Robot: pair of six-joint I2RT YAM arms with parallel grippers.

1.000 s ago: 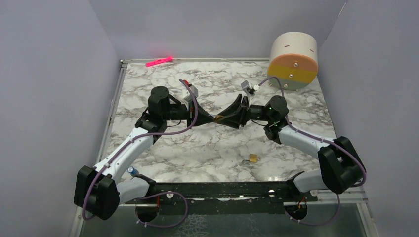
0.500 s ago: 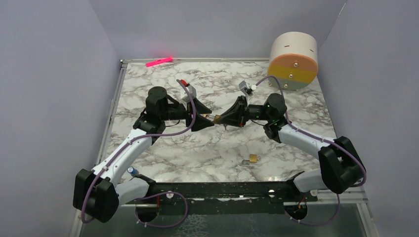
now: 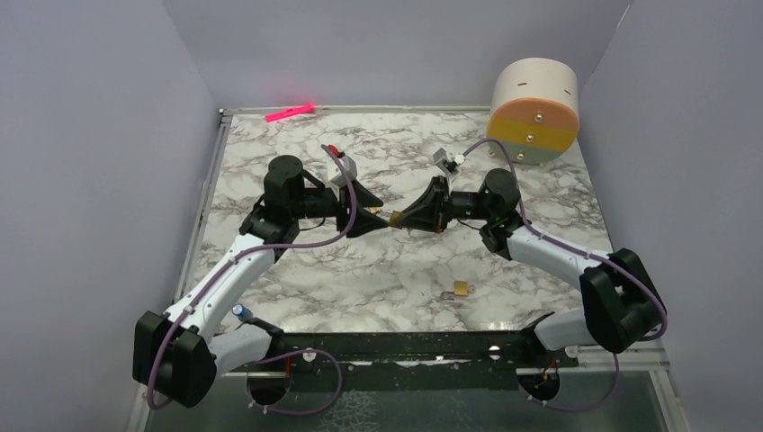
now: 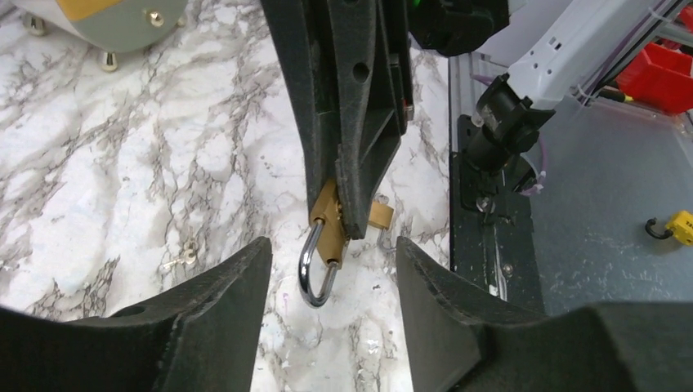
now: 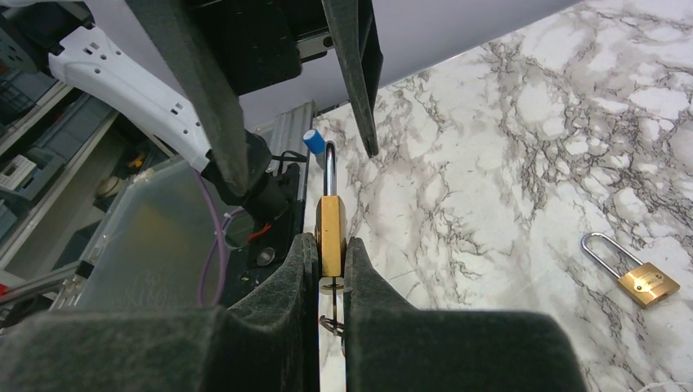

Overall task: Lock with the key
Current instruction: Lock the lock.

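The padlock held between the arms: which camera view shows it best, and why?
The right wrist view: the padlock sits centre frame, brass body pinched between the right fingers, shackle pointing away. The left wrist view hides most of its body behind those fingers; the top view shows only a brass speck.

Nothing in these views can be read: no word, number, brand or sign. The loose padlock (image 5: 646, 283) at the lower right of the right wrist view has a few small dark marks on its brass face, too small to make out. The second padlock (image 5: 330, 229), at the centre of that view, shows only a plain brass edge. The round drum (image 3: 534, 106) at the upper right of the overhead view has no writing that can be made out, and neither does the pink strip (image 3: 290, 112) at the upper left of the tabletop.
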